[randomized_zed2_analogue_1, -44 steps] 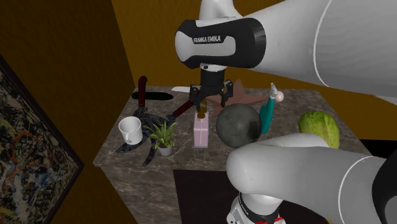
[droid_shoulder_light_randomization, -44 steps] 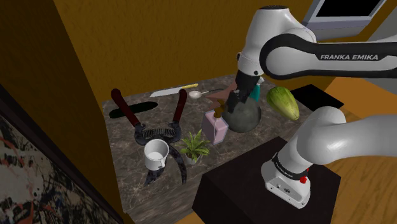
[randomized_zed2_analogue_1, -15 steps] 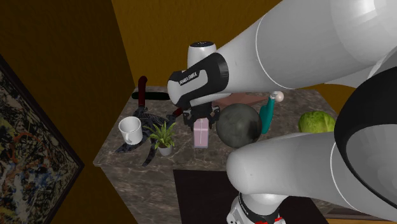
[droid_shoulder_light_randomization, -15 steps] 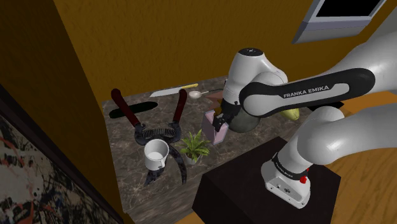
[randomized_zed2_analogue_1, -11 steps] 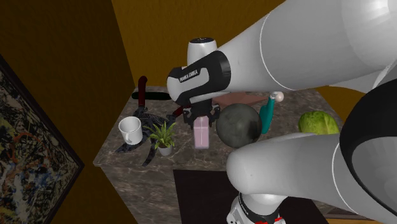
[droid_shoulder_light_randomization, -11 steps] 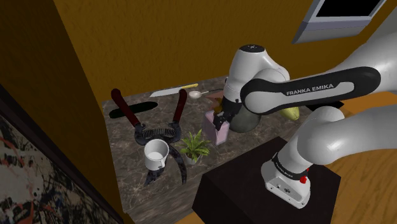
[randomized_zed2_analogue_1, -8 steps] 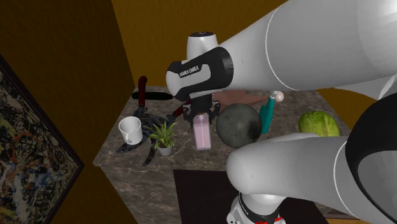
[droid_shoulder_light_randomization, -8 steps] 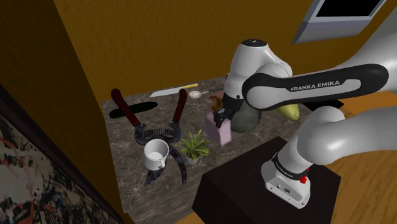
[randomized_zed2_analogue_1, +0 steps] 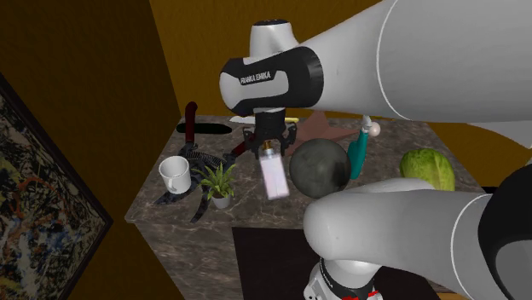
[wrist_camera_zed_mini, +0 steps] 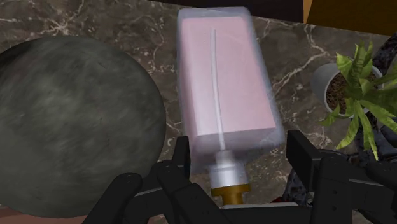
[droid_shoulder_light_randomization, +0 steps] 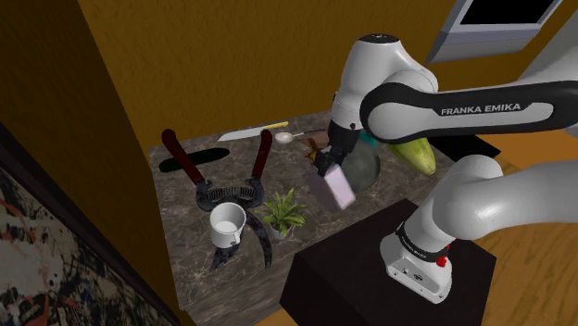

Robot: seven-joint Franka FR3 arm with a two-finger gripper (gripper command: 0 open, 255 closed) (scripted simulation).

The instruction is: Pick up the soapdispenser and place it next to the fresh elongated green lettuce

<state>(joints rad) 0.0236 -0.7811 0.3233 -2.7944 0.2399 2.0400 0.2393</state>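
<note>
lifted since half a second ago, the soap dispenser (droid_shoulder_light_randomization: 337, 189) no longer stands on the counter (droid_shoulder_light_randomization: 190, 259) — it hangs in the air, tilted, its pump end up in the gripper (droid_shoulder_light_randomization: 324, 161) and its pink body slanting down toward the stand. before that it stood upright beside the dark ball (droid_shoulder_light_randomization: 363, 167). the gripper's fingers (wrist_camera_zed_mini: 299, 153) stand well apart, about the width of the dispenser's body, at its top end, one on each side by the gold pump collar, clasping it. in the second exterior view the dispenser (randomized_zed2_analogue_1: 275, 177) hangs beneath the gripper (randomized_zed2_analogue_1: 268, 147), over the marbled counter between the potted plant (randomized_zed2_analogue_1: 218, 182) and the ball (randomized_zed2_analogue_1: 318, 168). the lettuce (droid_shoulder_light_randomization: 413, 151) — long and green — lies on the counter past the ball at the shoulder view's right, well apart from the dispenser, with the ball between them. a white mug (droid_shoulder_light_randomization: 227, 225) stands just beside the plant at the shoulder view's left, among red-handled tools (droid_shoulder_light_randomization: 190, 167). a knife (droid_shoulder_light_randomization: 245, 132) and a spoon (droid_shoulder_light_randomization: 287, 137) lie near the wall.
</note>
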